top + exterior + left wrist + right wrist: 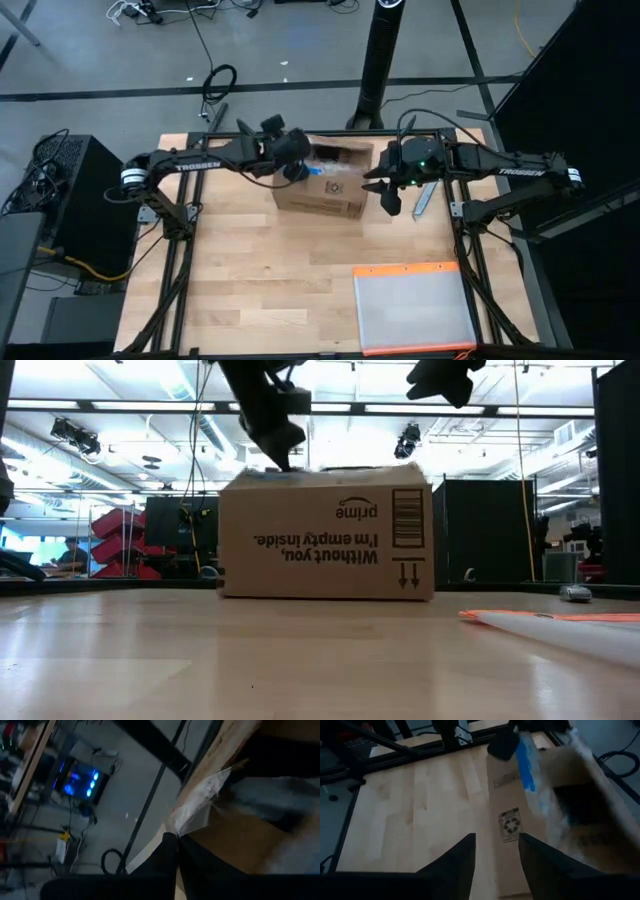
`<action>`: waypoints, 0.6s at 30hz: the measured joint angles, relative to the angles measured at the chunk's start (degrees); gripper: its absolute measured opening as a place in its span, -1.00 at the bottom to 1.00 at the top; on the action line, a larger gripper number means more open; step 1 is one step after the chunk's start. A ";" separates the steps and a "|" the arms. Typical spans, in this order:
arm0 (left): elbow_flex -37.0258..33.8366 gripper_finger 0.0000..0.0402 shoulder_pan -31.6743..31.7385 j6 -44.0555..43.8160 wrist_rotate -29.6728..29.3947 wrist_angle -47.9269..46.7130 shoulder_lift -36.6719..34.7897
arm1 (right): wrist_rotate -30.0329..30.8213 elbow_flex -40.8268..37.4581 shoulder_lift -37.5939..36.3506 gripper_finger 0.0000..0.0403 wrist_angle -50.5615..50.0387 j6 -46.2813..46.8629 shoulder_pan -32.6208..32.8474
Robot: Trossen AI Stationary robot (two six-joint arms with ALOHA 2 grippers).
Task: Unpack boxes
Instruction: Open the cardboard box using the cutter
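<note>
The brown cardboard box [325, 190] stands on its bottom on the wooden table [250, 270], far of the middle. In the low view the print on the box [325, 535] is upside down. The top is partly open, showing a dark inside [575, 800]. My left gripper [297, 172] is shut at the box's top left corner [285, 458]. My right gripper [390, 200] hangs open above the table by the box's right end, clear of it [445, 380], with nothing between its fingers [497, 855]. My left gripper comes slanting down from the table's left. Its shut fingertips [172, 845] meet the box's top edge at a crumpled bit of clear tape [202, 812]. Whether tape or flap is pinched between them, I cannot tell. The box stays on the table.
A flat clear plastic pouch with an orange edge [415, 305] lies at the near right and shows low in the low view [560, 625]. A small grey-blue object [425, 197] lies right of the box. A black post [380, 60] stands beyond the far edge.
</note>
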 joint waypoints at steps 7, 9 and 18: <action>10.01 -1.00 0.26 -10.69 5.86 -11.84 -0.02 | 4.56 -0.02 0.98 -0.38 4.08 -2.74 0.00; 11.79 -1.00 0.03 -13.37 8.71 -14.25 -0.02 | 7.20 0.00 1.84 -0.39 6.94 -4.33 -0.02; 14.06 -1.00 -1.81 -16.65 11.51 -18.12 -0.02 | 14.79 -0.03 9.79 -0.57 11.65 -8.53 -2.30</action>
